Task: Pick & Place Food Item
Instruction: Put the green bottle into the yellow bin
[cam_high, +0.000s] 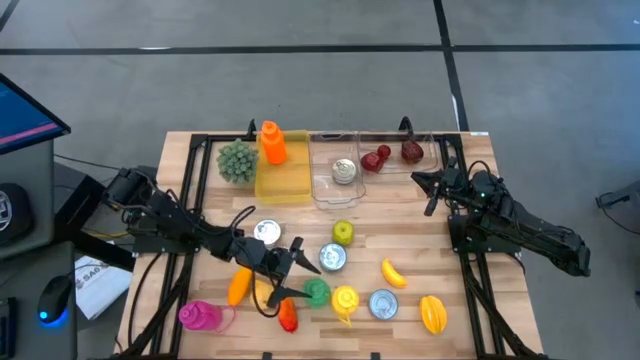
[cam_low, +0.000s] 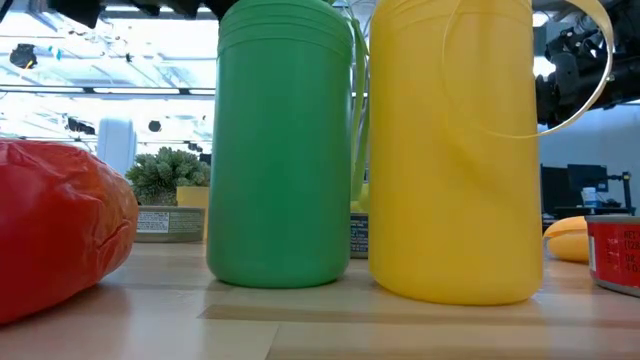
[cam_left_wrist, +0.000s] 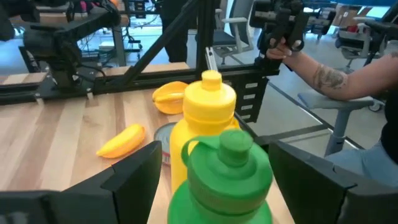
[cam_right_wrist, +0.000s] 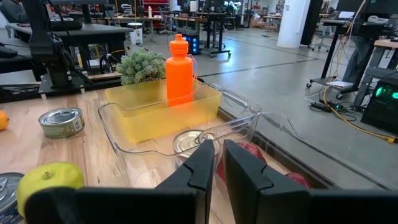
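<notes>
A green bottle (cam_high: 317, 292) stands upright on its base on the wooden table (cam_high: 420, 235), close beside a yellow bottle (cam_high: 345, 300). My left gripper (cam_high: 292, 272) is open and level right at the green bottle (cam_left_wrist: 224, 180). Its fingers (cam_left_wrist: 134, 177) stand on either side of the bottle's top, and I see no touch. The yellow bottle (cam_left_wrist: 208, 106) is just beyond. In the low view both bottles (cam_low: 285, 150) (cam_low: 455, 150) rest on the tabletop. My right gripper (cam_high: 432, 190) is shut and drawn back at the table's right, clear of everything.
At the far edge are a yellow tray (cam_high: 283, 180) holding an orange bottle (cam_high: 271, 143) and clear bins (cam_high: 335, 185) with a can and red fruit (cam_high: 378, 158). Cans (cam_high: 332, 257), an apple (cam_high: 343, 233), a banana (cam_high: 393, 272) and a pink bottle (cam_high: 198, 316) lie around. A person's arm (cam_left_wrist: 323, 74) shows beyond the table.
</notes>
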